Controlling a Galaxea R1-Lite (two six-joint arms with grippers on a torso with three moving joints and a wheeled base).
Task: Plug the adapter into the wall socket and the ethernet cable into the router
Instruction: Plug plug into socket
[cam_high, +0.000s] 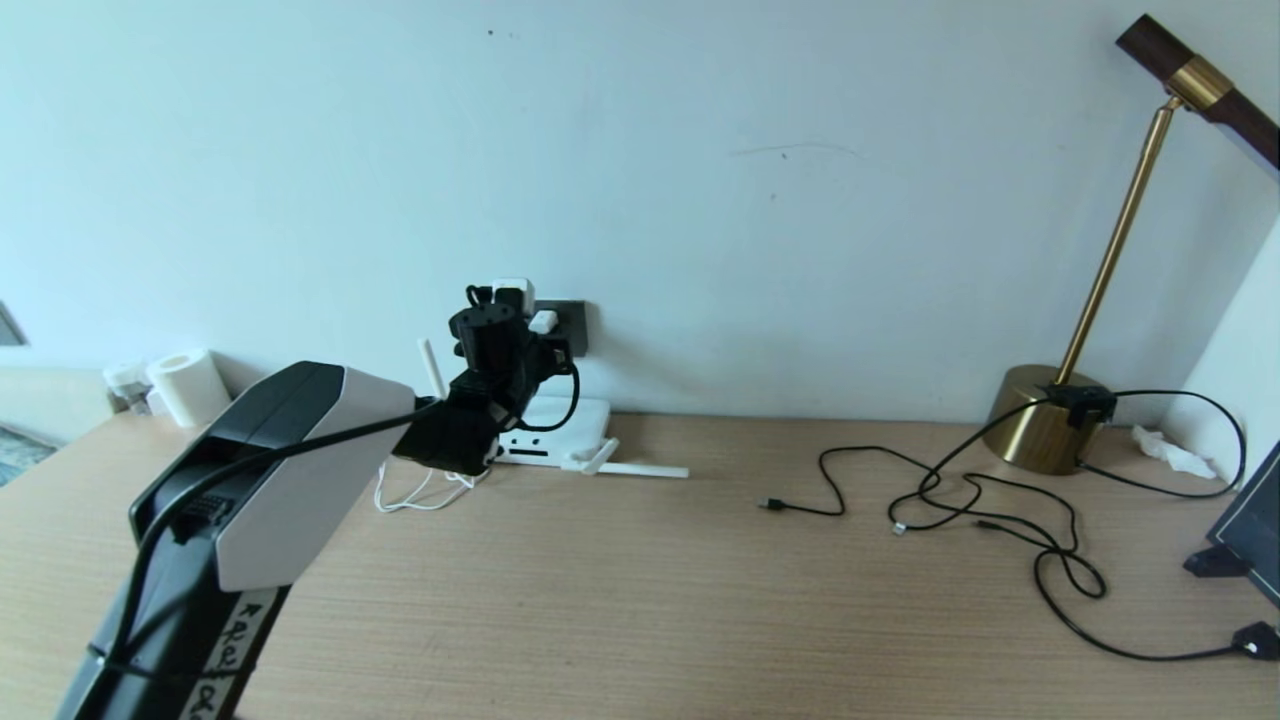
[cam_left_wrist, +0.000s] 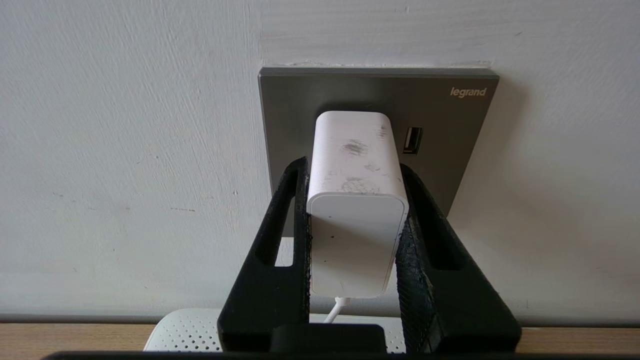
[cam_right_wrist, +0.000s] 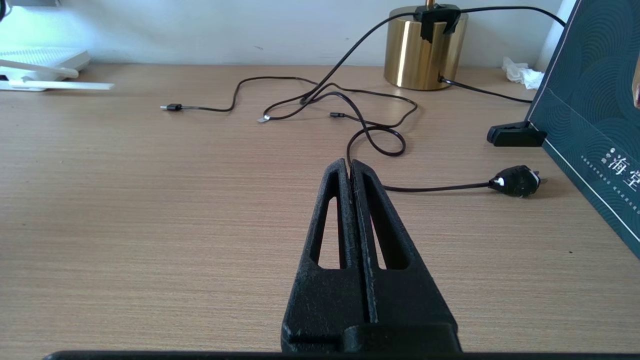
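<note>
Fingers (cam_left_wrist: 415, 235) of the left gripper (cam_left_wrist: 356, 200) clamp the adapter (cam_left_wrist: 356, 200) by its two side faces, its far end pressed against the wall socket (cam_left_wrist: 450, 150), just beside the plate's small USB port (cam_left_wrist: 412, 140). The grey plate's upper and right-hand margins show bare around the plug; its thin white cord (cam_left_wrist: 336, 310) drops toward the router (cam_left_wrist: 185, 332), which lies on the desk (cam_high: 640, 600) against the wall directly below. In the head view the left arm (cam_high: 270, 470) reaches across the desk's left part. The right gripper (cam_right_wrist: 350, 167) hovers low over open wood, fingers pressed together, short of loose black cables (cam_right_wrist: 370, 135) sprawled before the brass lamp base (cam_right_wrist: 425, 50).
</note>
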